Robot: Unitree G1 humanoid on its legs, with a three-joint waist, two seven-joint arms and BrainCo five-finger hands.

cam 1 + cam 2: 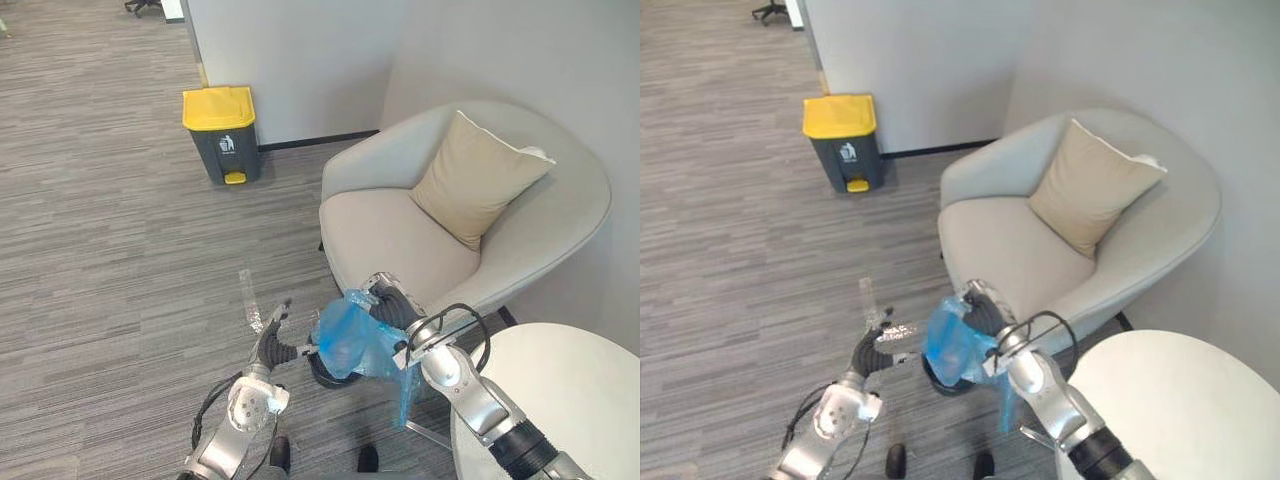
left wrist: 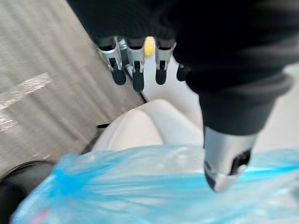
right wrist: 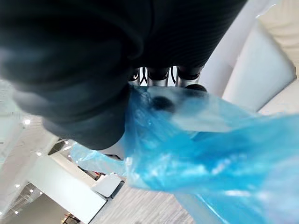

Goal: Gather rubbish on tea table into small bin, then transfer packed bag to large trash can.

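Bag [image 1: 350, 340], thin blue plastic, is in the right hand [image 1: 392, 305], directly above the small bin [image 1: 322, 374]. In the right wrist view the fingers [image 3: 159, 74] curl into the bunched top, so it reads as clamped on the neck. The bag's belly hangs over the bin's black rim; can't tell if the bottom is clear of the bin. Left hand [image 1: 272, 340] sits just left of the bin, beside the bag, fingers [image 2: 135, 70] straight, thumb apart, holding nothing. Whether it touches the bag is unclear.

Step as I read it: pull the packed bag out of the bin, then carry it to the large trash can [image 1: 221, 133], well beyond the bin across bare floor, yellow lid down.

To do it well:
- Lift straight up until the bag's bottom clears the rim. A sideways pull before that likely tips or drags the light bin.
- Left hand could press on the rim to pin the bin, or support the bag from below. The film looks thin, so a grip on the neck alone may stretch or slip.
- Hold the neck bunched so nothing spills.
- Armchair [image 1: 400, 235] is just behind the bin and the table [image 1: 570, 400] is near on its right. Swing out leftward, away from both.
- The lid needs opening before the drop.
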